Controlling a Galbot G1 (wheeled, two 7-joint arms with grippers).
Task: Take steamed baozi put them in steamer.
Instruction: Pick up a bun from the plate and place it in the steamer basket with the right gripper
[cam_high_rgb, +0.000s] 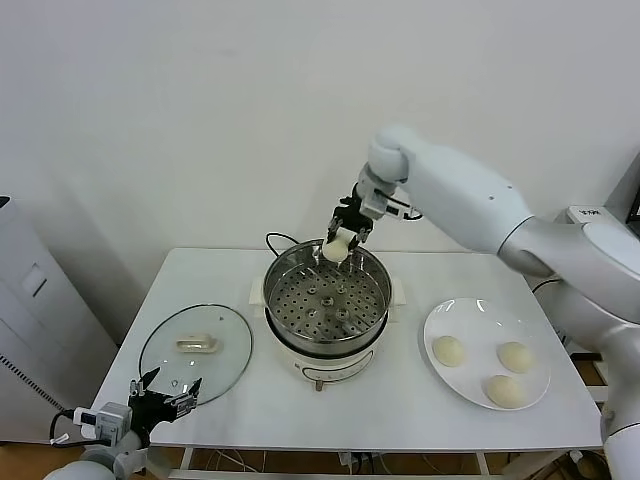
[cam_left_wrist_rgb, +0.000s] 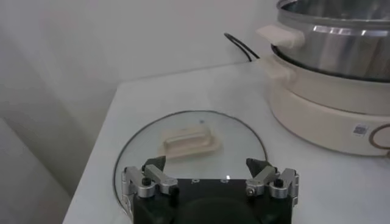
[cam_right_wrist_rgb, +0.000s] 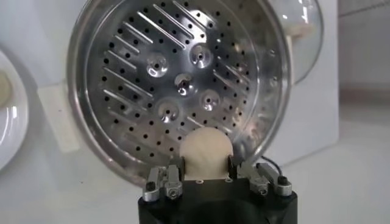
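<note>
Four cream-white steamed baozi in all: one (cam_high_rgb: 335, 250) gripped by the right gripper (cam_high_rgb: 346, 236) above the far rim of the steamer (cam_high_rgb: 326, 300), three more (cam_high_rgb: 448, 350) (cam_high_rgb: 515, 356) (cam_high_rgb: 503, 391) on a white plate (cam_high_rgb: 476, 313) to the robot's right. Buns are smooth, round, domed; no long axis to speak of. Fingers (cam_right_wrist_rgb: 172, 176) clamp the held bun (cam_right_wrist_rgb: 206, 151) on both sides; it hangs over the perforated steel basket (cam_right_wrist_rgb: 183, 73), w/ nothing in the basket. One steamer, shiny steel on a white base, mid-worktop (cam_high_rgb: 420, 410). One glass lid (cam_high_rgb: 196, 345) lies flat to the robot's left. Left gripper (cam_left_wrist_rgb: 210, 178) hovers low at the worktop's near-left corner, fingers spread wide, holding nothing.
</note>
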